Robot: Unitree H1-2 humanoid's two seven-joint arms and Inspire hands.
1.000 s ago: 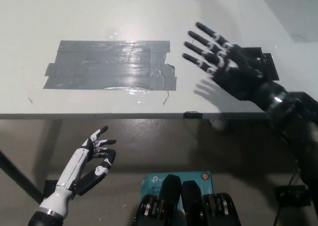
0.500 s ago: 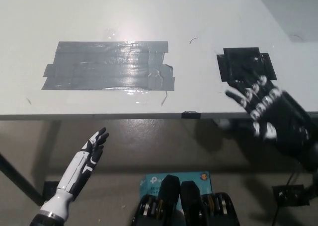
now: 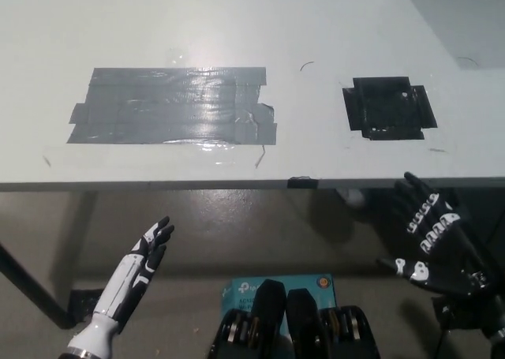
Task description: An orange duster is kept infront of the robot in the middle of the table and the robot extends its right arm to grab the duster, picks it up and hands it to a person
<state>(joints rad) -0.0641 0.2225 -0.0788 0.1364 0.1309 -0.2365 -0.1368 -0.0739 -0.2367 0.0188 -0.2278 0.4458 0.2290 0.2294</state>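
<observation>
No orange duster shows anywhere in the head view. My black right hand [image 3: 432, 241] hangs below the front edge of the white table [image 3: 237, 20] at the lower right, fingers spread, holding nothing. At the lower left my white left hand [image 3: 142, 266] rests below the table edge, fingers straight and apart, also empty.
A patch of grey tape strips [image 3: 173, 106] lies on the table's middle left. A black tape square [image 3: 389, 108] sits on the table at the right. A blue box [image 3: 276, 284] lies on the floor beneath the table edge.
My right hand has drawn back from over the table, past the black square, down below the front edge. My left hand's fingers have straightened out.
</observation>
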